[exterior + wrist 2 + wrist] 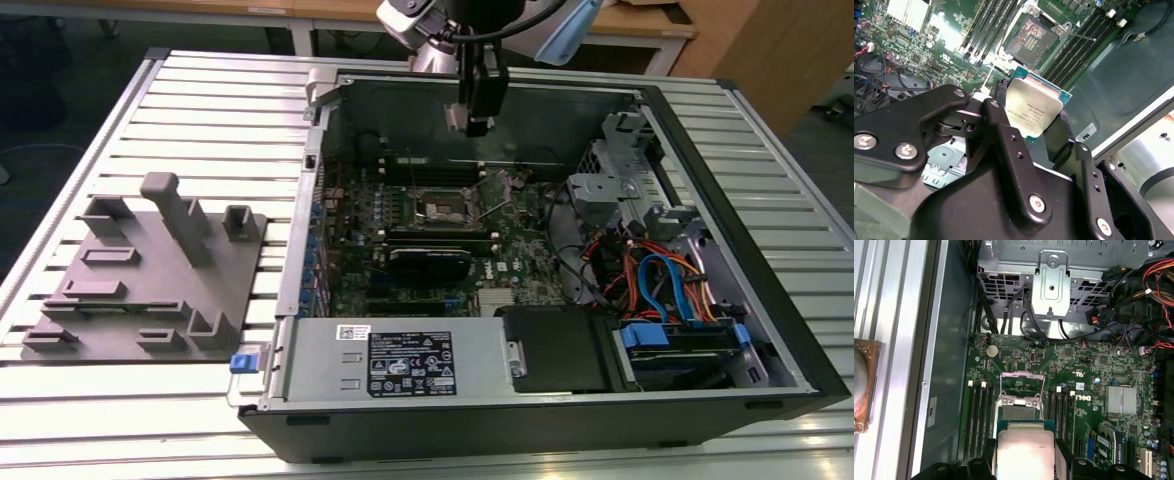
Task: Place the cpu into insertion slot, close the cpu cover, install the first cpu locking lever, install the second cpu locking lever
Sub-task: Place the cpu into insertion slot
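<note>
**Exterior view.** The gripper [477, 122] hangs inside the open computer case [694, 190], over the far part of the green motherboard [350, 280]. The insertion slot [443, 208] lies nearer the camera than the gripper. The case stands on the slatted worktop [200, 100], with a grey fixture [147, 270] at the exterior view's left.

**Both wrist views.** They add that the gripper is closed on the cpu [1034, 112]. Black fingers [1065, 137] press two opposite edges, and the chip is held clear of the board.

**Second wrist view.** The slot is empty, with its contacts bare.

**First wrist view.** The cpu cover [1022, 374] is swung open beyond the slot.

**Case contents.** The motherboard, a metal drive cage [1054, 280], coloured cables [654, 275] and a power supply [400, 365].
</note>
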Controlling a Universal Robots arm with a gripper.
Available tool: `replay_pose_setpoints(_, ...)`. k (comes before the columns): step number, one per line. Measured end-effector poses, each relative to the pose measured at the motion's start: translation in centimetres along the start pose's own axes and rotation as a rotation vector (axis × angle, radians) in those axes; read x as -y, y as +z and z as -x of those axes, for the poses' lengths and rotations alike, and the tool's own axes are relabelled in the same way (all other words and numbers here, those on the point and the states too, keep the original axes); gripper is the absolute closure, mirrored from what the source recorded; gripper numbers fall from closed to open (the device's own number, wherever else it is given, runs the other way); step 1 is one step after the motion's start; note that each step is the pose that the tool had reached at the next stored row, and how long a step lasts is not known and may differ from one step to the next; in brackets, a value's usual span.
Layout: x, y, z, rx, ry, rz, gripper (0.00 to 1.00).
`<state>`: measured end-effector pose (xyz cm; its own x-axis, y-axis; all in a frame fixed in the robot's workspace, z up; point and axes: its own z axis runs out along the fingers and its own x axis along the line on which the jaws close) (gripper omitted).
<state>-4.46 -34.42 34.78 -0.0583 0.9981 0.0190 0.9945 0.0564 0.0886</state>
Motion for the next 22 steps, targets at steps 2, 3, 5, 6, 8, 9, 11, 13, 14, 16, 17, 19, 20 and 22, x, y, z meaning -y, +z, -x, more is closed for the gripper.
replay_pose_setpoints(2, 0.01, 0.05, 0.00, -0.0001, 0.000, 0.0000, 0.46)
replay_pose_setpoints(3, 0.01, 0.15, 0.00, -0.0001, 0.000, 0.0000, 0.46)
replay_pose_setpoints(5, 0.02, 0.28, 0.00, -0.0002, 0.000, 0.0000, 0.46)
replay_pose_setpoints(6, 0.03, 0.30, 0.00, -0.0001, 0.000, 0.0000, 0.46)
replay_pose_setpoints(8, 0.03, 0.33, 0.00, -0.0002, 0.000, 0.0000, 0.46)
replay_pose_setpoints(9, 0.04, 0.47, 0.01, -0.0001, 0.000, 0.0000, 0.46)
replay_pose_setpoints(11, 0.05, 0.57, 0.01, -0.0001, 0.000, 0.0000, 0.46)
replay_pose_setpoints(13, 0.05, 0.58, 0.01, -0.0002, 0.000, 0.0000, 0.46)
replay_pose_setpoints(14, 0.05, 0.58, 0.01, -0.0001, 0.000, 0.0000, 0.46)
replay_pose_setpoints(16, 0.05, 0.59, 0.01, -0.0002, 0.000, 0.0000, 0.46)
replay_pose_setpoints(17, 0.06, 0.64, 0.01, 0.0000, 0.002, 0.0000, 0.46)
replay_pose_setpoints(19, 0.06, 0.68, 0.01, 0.0000, 0.002, 0.0000, 0.46)
replay_pose_setpoints(20, 0.06, 0.69, 0.01, 0.0000, 0.002, 0.0000, 0.46)
replay_pose_setpoints(22, 0.06, 0.69, 0.01, 0.0001, 0.002, 0.0000, 0.46)
